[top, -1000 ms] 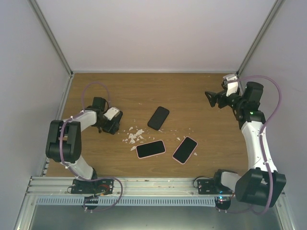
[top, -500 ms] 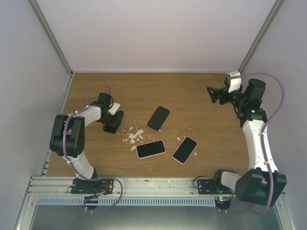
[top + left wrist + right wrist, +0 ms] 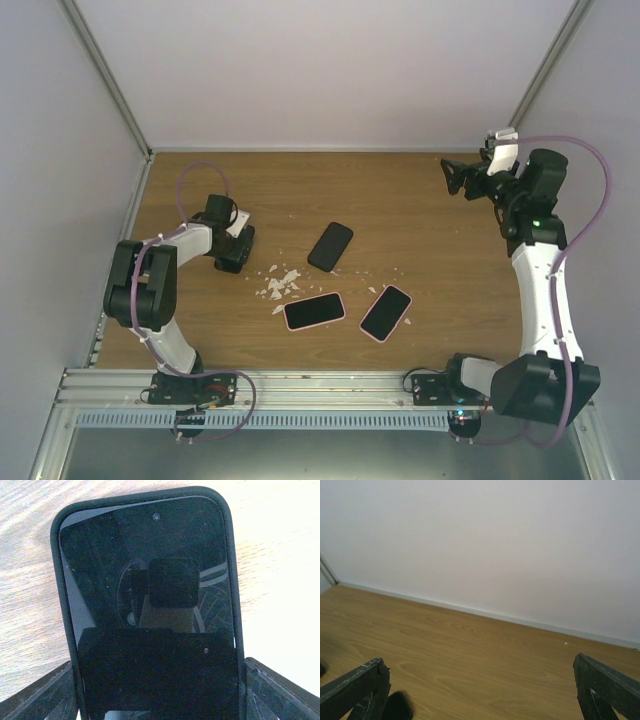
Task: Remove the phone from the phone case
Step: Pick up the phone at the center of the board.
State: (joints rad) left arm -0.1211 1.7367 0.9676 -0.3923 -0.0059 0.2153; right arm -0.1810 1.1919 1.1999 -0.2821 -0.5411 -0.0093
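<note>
Phone case (image 3: 231,580), dark and rounded at the corners, fills the left wrist view. The phone (image 3: 150,545) sits fully inside it, glossy black screen up, flat on the wooden table (image 3: 25,605). The left gripper (image 3: 160,685) is low over its near end, one finger at each long side of the case. They appear to meet the rim, but I cannot tell whether they are squeezing. That straddle looks meant to pick up the case with its phone and carry it toward the middle of the table. No corner is lifted yet, so the removal has not begun.

From above, starting at the near edge, two pink-rimmed phones (image 3: 314,311) lie side by side, each case filled, screens up. Just beyond them on the left is a scatter of white scraps (image 3: 279,284). Further back lies a black phone (image 3: 331,246), angled; whether it wears a case is unclear. Level with it, at the left of the table (image 3: 420,240), the left gripper (image 3: 236,256) presses down, hiding the task's phone beneath it.

Farthest back, at the right corner, the right gripper (image 3: 463,181) hangs raised, well apart from everything. Its wrist view shows the right gripper (image 3: 477,680) with jaws spread wide, holding nothing, aimed at bare wood and the back wall (image 3: 480,540). It seems parked clear, free to come in as a second hand.
</note>
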